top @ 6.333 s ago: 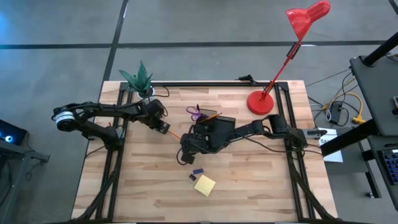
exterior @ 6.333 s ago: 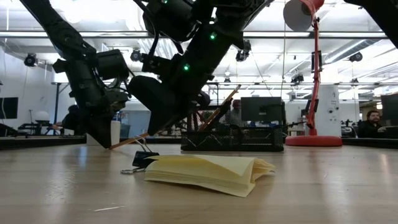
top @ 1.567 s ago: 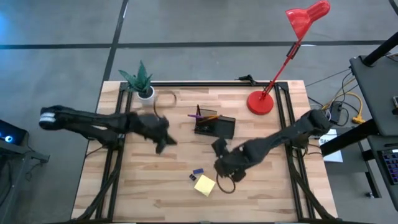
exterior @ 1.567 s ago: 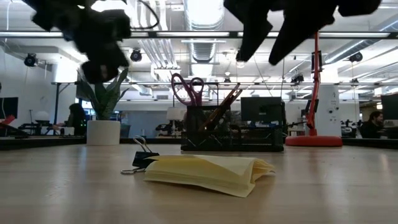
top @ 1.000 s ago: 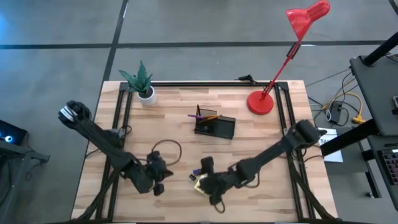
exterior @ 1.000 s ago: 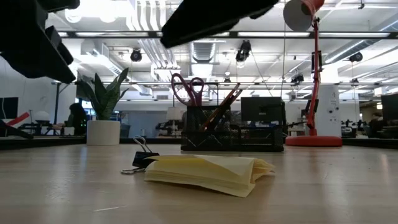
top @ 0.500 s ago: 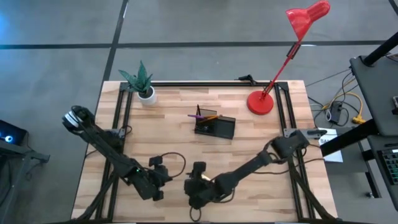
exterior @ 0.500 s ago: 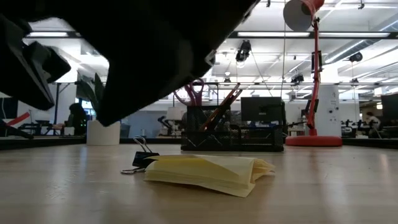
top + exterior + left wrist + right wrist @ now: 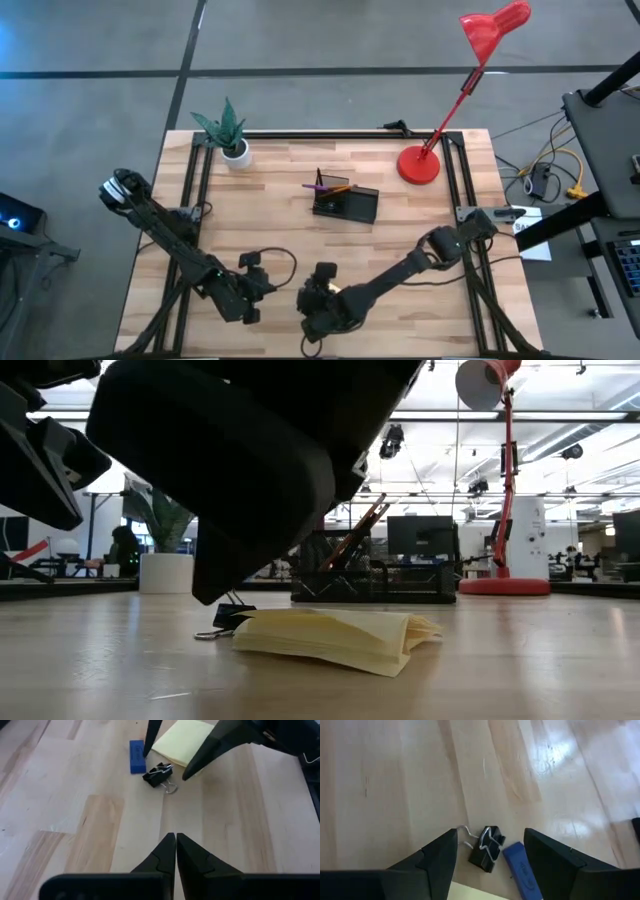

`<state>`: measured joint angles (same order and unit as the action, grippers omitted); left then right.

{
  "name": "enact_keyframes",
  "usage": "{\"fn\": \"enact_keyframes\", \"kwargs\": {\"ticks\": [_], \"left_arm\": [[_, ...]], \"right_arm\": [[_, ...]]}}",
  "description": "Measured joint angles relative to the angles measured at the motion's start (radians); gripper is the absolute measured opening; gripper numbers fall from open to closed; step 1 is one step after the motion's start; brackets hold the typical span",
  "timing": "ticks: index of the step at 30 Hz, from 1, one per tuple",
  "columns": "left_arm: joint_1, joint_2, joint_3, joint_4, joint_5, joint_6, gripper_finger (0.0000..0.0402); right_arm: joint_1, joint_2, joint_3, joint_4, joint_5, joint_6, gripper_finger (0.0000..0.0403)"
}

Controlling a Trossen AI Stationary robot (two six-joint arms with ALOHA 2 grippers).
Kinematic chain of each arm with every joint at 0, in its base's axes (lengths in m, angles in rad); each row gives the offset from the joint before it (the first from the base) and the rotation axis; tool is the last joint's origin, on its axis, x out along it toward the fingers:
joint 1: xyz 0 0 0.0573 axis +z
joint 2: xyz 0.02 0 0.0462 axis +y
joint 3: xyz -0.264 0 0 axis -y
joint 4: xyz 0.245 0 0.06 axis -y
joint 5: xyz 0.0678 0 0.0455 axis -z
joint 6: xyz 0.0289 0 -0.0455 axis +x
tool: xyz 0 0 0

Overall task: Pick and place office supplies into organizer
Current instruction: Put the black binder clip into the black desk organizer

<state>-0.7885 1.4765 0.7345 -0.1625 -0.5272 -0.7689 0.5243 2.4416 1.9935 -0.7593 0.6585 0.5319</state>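
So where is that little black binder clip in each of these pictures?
High view: not visible; the right gripper hangs over that spot.
Low view: the binder clip sits on the table, left of centre, against the yellow sticky-note pad.
Left wrist view: clip near the top, between the blue piece and the pad.
Right wrist view: clip low in the middle, between the open fingers.
Shared landmark: the yellow pad beside it.
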Motion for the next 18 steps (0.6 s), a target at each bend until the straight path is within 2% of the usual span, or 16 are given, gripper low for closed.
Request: {"fn": "enact_keyframes", "kwargs": {"ticks": [6,18], "left_arm": [[0.0,0.0,-0.003,0.016,-0.003,0.0,0.0],[0.001,0.0,-0.005,0.021,-0.028,0.0,0.0]], "right_arm": [[-0.007,0.0,-0.024,0.001,-0.062,0.058,0.0206],[-0.019,0.0,-0.034,0.008,-0.064,0.053,0.0111]]}}
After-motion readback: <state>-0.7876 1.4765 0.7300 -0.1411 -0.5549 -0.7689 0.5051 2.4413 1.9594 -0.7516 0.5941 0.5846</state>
